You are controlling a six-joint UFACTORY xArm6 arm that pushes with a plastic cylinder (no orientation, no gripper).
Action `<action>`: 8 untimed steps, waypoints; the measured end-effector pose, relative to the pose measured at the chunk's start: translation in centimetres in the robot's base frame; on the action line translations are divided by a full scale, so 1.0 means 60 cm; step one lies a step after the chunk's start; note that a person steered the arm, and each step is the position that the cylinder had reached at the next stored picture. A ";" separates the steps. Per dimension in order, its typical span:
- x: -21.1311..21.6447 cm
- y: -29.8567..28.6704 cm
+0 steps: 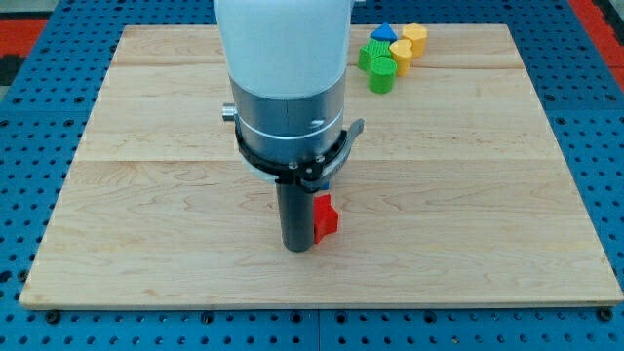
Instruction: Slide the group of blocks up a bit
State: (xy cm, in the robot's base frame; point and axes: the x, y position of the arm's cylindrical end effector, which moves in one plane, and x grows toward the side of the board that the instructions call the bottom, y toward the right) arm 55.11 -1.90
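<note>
A group of blocks sits near the view's top, right of centre: a blue triangular block (384, 34), a yellow block (414, 38), a second yellow block (401, 52), a green block (372, 54) and a green cylinder (381, 74), all close together. A red block (325, 217) lies near the view's bottom centre. My tip (297, 246) stands on the board just left of the red block, touching or nearly touching it, far below the group.
The wooden board (146, 195) lies on a blue perforated table (19, 146). The arm's white and grey body (288, 88) hides the board's top centre.
</note>
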 end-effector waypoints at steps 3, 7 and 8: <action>0.031 -0.190; -0.361 -0.190; -0.319 -0.012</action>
State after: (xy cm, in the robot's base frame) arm 35.95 -2.62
